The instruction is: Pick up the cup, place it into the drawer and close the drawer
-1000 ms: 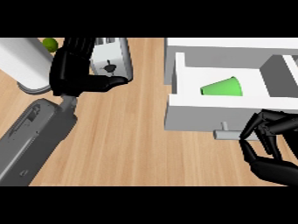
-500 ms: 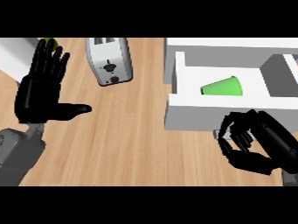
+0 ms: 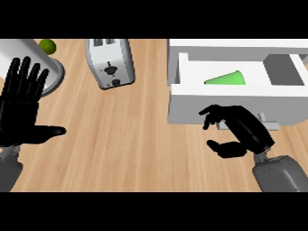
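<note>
The black right hand [image 3: 240, 131], fingers curled on nothing, sits at the flat white front of the open drawer [image 3: 189, 104], partly covering its grey handle [image 3: 271, 123]. Just beyond it, inside the drawer, lies the green cone-shaped cup [image 3: 227, 79]. Across the wood-grain worktop [image 3: 136, 135], the left hand [image 3: 17, 110] is spread flat, hiding part of a white cylinder [image 3: 6, 52].
</note>
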`<control>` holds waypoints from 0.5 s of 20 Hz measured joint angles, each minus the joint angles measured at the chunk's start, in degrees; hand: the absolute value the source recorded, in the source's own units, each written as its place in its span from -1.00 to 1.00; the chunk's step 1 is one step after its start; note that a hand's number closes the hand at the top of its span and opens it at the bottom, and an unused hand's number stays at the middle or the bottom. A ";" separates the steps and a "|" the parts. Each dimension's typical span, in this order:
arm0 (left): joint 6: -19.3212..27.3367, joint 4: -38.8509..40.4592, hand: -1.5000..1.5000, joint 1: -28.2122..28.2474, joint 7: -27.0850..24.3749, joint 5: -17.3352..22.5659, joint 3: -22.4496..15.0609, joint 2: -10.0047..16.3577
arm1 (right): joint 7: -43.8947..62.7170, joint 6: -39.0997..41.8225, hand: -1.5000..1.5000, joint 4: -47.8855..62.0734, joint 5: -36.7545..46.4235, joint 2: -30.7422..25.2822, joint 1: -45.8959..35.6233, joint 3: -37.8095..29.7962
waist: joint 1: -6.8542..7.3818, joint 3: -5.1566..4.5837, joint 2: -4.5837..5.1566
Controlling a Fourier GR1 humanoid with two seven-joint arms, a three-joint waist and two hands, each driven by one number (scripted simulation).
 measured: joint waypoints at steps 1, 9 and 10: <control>-1.27 -0.33 -1.00 0.72 0.36 0.69 1.26 0.85 | -0.92 -0.74 -1.00 2.21 0.92 -0.20 -0.49 -0.14 | 0.02 -0.01 0.00; -7.06 -0.34 -1.00 5.84 -0.58 -0.70 5.50 -0.48 | -4.55 -4.72 -1.00 22.67 6.24 3.43 -11.24 -1.87 | -0.10 0.00 0.04; -8.05 0.71 -1.00 5.42 -0.49 -0.80 6.13 -0.44 | -5.26 -5.43 -1.00 25.82 6.38 4.00 -13.23 -2.64 | -0.09 0.00 0.07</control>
